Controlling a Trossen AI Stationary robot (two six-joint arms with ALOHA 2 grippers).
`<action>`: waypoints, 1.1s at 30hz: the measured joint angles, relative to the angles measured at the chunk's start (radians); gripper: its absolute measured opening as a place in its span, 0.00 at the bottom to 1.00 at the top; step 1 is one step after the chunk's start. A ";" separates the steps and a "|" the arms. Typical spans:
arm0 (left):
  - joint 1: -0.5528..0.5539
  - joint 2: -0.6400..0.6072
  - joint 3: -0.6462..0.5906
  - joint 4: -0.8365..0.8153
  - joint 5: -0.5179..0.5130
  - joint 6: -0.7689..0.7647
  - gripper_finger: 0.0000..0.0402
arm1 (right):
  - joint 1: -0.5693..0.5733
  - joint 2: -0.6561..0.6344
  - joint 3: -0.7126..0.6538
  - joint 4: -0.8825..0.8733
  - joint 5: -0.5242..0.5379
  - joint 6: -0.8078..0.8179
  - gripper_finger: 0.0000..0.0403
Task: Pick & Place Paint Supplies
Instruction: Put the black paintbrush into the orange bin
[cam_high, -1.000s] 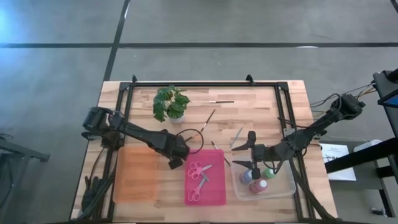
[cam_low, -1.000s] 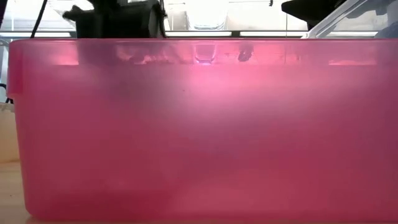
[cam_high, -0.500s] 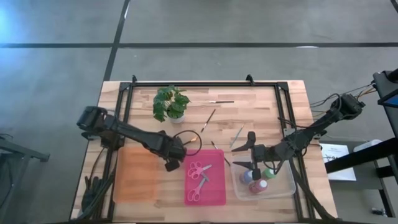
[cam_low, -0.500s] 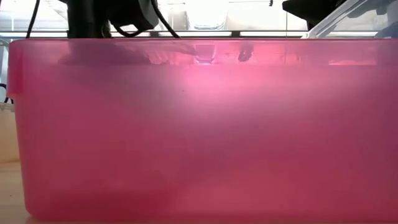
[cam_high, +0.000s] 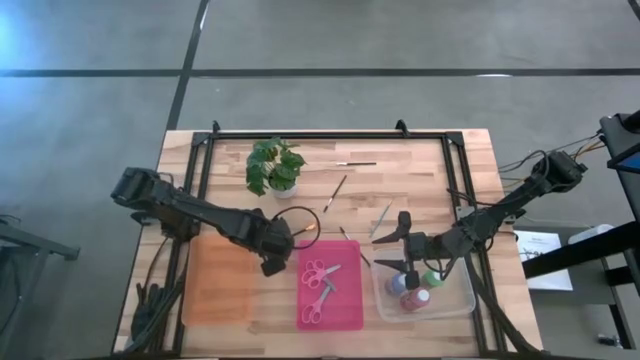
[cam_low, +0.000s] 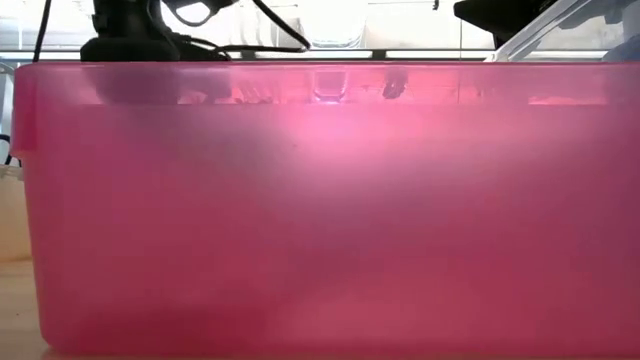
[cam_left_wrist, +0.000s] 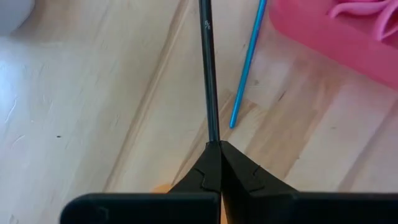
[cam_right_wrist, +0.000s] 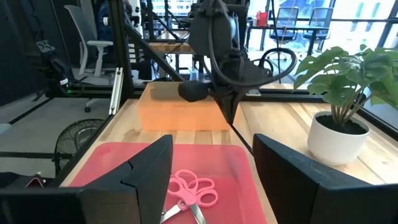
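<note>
Beyond the right pincer you see a grey mesh office chair (cam_right_wrist: 84, 46), bright windows (cam_right_wrist: 348, 15) and grey concrete floor (cam_high: 400, 35).

High view: straight down, far off, whole counter (cam_high: 420, 170). Low view: counter level, lens almost against the pink bin (cam_low: 320, 210). Left wrist: close above the boards, bin corner in sight. Right wrist: looks level across the same bin toward the potted plant (cam_right_wrist: 339, 118).

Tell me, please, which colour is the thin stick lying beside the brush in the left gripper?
The stick is light blue, clearest in the left wrist view.
</note>
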 joint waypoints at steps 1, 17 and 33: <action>0.000 -0.005 0.000 0.000 0.000 0.000 0.00 | 0.000 0.000 0.000 0.000 -0.001 0.000 0.54; 0.000 -0.017 0.001 0.014 -0.007 0.000 0.00 | -0.001 0.000 0.015 -0.002 -0.010 -0.139 0.54; 0.014 -0.024 0.075 0.007 -0.082 0.044 0.00 | -0.162 0.300 0.374 -0.273 -0.154 -0.254 0.54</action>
